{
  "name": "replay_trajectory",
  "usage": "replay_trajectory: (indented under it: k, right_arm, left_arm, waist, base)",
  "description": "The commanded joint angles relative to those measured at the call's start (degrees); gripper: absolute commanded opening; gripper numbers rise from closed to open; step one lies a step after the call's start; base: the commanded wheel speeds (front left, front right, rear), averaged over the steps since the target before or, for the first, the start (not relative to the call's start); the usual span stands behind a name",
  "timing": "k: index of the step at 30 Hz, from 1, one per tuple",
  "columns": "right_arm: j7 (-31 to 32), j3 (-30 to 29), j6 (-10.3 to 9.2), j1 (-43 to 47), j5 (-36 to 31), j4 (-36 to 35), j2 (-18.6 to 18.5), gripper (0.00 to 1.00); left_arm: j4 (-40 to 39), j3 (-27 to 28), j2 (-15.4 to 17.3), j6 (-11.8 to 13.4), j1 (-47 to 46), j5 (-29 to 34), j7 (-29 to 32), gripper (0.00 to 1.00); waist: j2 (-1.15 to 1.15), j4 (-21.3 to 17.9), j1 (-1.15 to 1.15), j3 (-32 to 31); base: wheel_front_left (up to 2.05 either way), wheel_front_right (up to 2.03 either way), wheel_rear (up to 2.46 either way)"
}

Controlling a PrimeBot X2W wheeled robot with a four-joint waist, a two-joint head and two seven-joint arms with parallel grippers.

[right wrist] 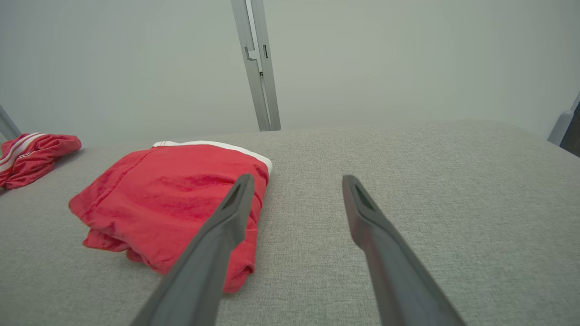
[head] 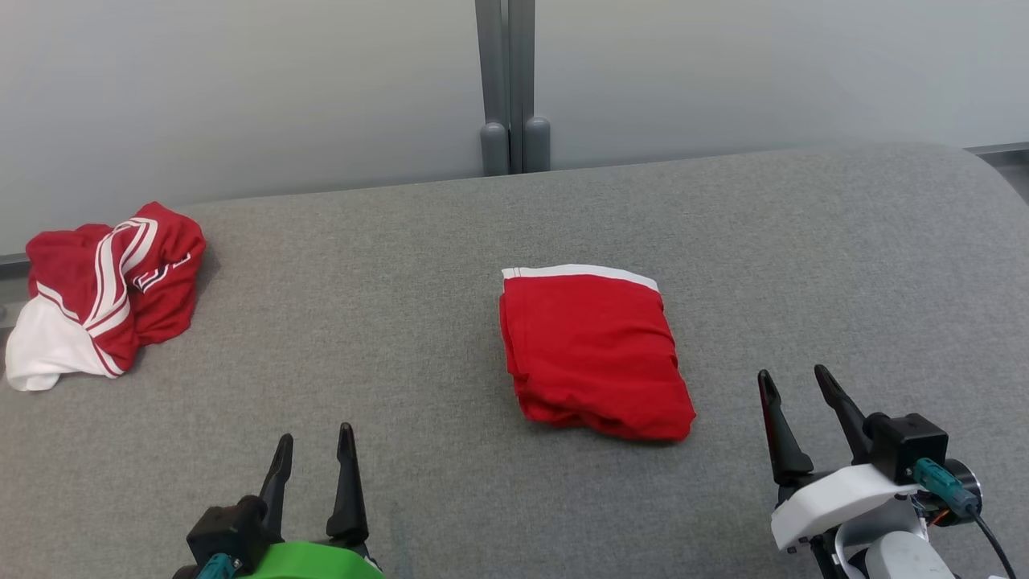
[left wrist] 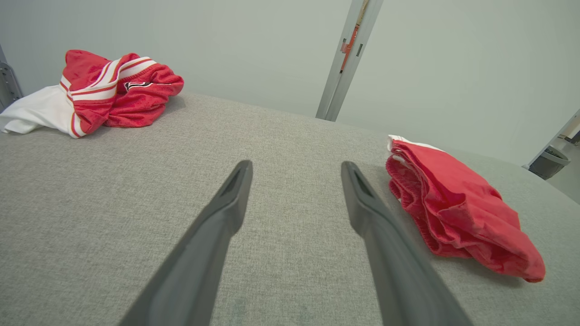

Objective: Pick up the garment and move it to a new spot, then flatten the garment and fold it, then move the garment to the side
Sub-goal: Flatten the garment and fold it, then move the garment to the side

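Note:
A red garment point(head: 595, 354) with a white band lies folded in a neat rectangle at the middle of the grey cushioned surface point(head: 386, 322). The left wrist view has this garment point(left wrist: 457, 208) to the right of my fingers, and in the right wrist view the garment point(right wrist: 172, 203) lies to the left, partly behind one finger. My left gripper point(head: 315, 434) point(left wrist: 297, 164) is open and holds nothing, low at the front left. My right gripper point(head: 793, 372) point(right wrist: 297, 177) is open and holds nothing too, just right of the garment's near corner.
A crumpled red and white garment point(head: 100, 293) point(left wrist: 99, 93) sits at the far left edge of the surface. Behind the surface is a pale wall with a grey vertical post point(head: 506, 88). Bare grey fabric stretches to the right point(head: 844, 265).

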Motion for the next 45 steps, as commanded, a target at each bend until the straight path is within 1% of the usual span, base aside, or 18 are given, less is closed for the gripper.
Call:
replay_trajectory:
  k: [1,12,15,17,22,24,27,30,36,40,45]
  right_arm:
    - [-0.3,-0.1,-0.08,0.1,-0.3,0.3,-0.1,1.00]
    - [-0.2,0.4,-0.08,-1.3,-1.0,2.1,-0.1,1.00]
    - [0.0,0.5,-0.08,-3.6,-2.6,3.8,-0.2,1.00]
    - [1.4,0.3,-0.08,-5.7,-3.5,4.6,-0.1,1.00]
    - [9.0,-0.8,-0.08,-12.9,-4.7,6.1,-0.3,1.00]
    - [12.3,-0.5,-0.08,-15.7,-4.5,6.6,-1.2,1.00]
    - [17.5,0.8,-0.08,-18.8,-1.7,7.8,-2.2,1.00]
    - [23.2,3.1,-0.08,-21.9,0.9,9.4,-4.2,1.00]
    - [34.3,7.1,-0.08,-24.6,6.6,13.2,-6.9,1.00]
    - [38.6,9.0,-0.08,-25.2,10.5,14.9,-8.2,1.00]
    - [40.9,10.9,-0.08,-25.7,14.3,15.9,-9.2,1.00]
  left_arm:
    - [-0.2,0.2,0.0,0.3,0.4,-0.1,0.0,1.00]
    - [-0.3,-0.2,0.0,0.2,0.2,0.0,0.0,1.00]
    - [-0.4,-0.4,0.0,0.1,-0.1,0.3,0.0,1.00]
    - [-0.5,-0.6,0.0,0.1,-0.4,0.4,0.0,1.00]
    - [-0.7,-1.3,0.0,-0.1,-1.7,0.4,0.0,1.00]
    - [-0.7,-1.6,0.0,-0.2,-2.1,0.1,0.0,1.00]
    - [-0.8,-2.0,0.0,0.0,-2.7,-0.4,0.0,1.00]
    - [-0.8,-2.5,0.0,0.1,-3.2,-0.4,0.0,1.00]
    - [-1.0,-2.8,0.0,0.2,-4.5,-0.4,0.0,1.00]
    - [-1.0,-2.8,0.0,0.2,-5.4,-0.2,0.0,1.00]
    - [-1.1,-2.8,0.0,0.2,-6.1,-0.1,0.0,1.00]
  waist:
    - [0.00,0.0,0.00,0.0]
    - [0.00,0.4,0.00,0.4]
    - [0.00,0.8,0.00,0.6]
    - [0.00,1.1,0.00,0.9]
    - [0.00,2.5,0.00,2.7]
    - [0.00,3.3,0.00,3.5]
    - [0.00,4.3,0.00,4.8]
    - [0.00,5.3,0.00,6.0]
    - [0.00,6.9,0.00,8.3]
    - [0.00,7.8,0.00,9.6]
    - [0.00,8.4,0.00,10.9]
  base:
    - [0.00,0.00,0.00]
    - [0.00,0.00,0.00]
    - [0.00,0.00,0.00]
    - [0.00,0.00,0.00]
    - [0.00,0.00,0.00]
    - [0.00,0.00,0.00]
    - [0.00,0.00,0.00]
    - [0.00,0.00,0.00]
    - [0.00,0.00,0.00]
    - [0.00,0.00,0.00]
    - [0.00,0.00,0.00]
